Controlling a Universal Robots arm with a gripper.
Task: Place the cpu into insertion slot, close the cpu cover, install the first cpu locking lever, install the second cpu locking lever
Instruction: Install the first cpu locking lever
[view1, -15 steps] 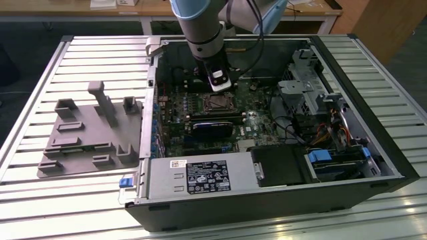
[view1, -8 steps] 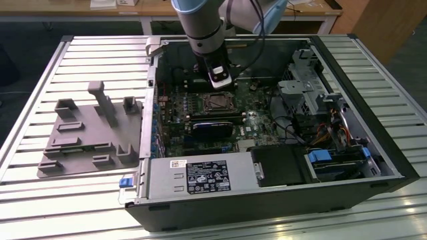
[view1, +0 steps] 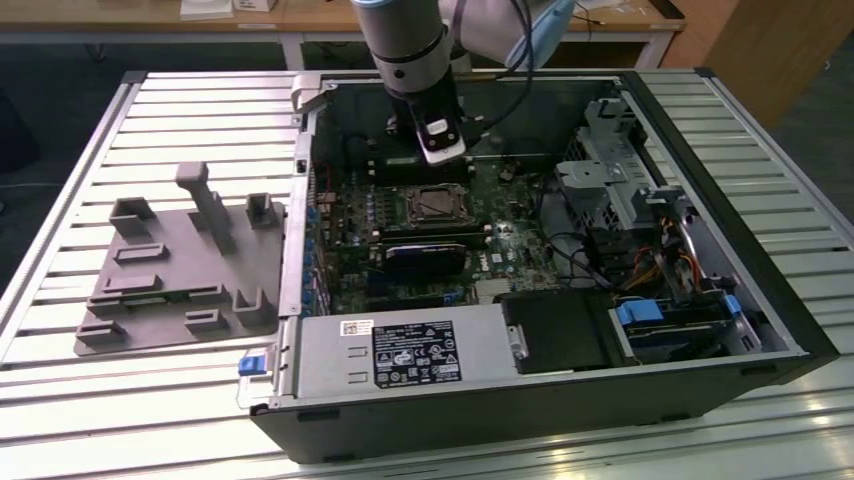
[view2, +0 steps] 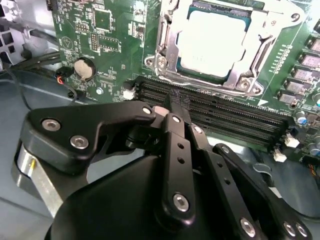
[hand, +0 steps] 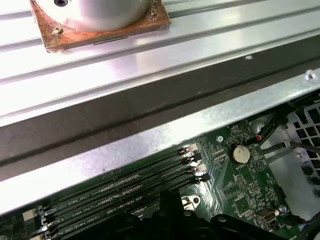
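In the exterior view, an open computer case (view1: 534, 410) is seen lying on a slatted table (view1: 120, 420). The gripper (view1: 441, 150) is held in the upper middle of the frame, just above the insertion slot (view1: 434, 205), which is found a little above the centre of the picture. A grey moulded fixture (view1: 174, 270) is placed on the table at the exterior view's left, beside the case.

In the second wrist view, the cpu (view2: 217, 40) is seated in the slot, and the cpu cover (view2: 172, 25) is laid down around its silver top. The black fingers are brought together and nothing is held between them; the gripper (view2: 175, 102) is seen over the long memory slots (view2: 225, 117), beside the socket and not touching the cover. Whether the levers are latched cannot be told.
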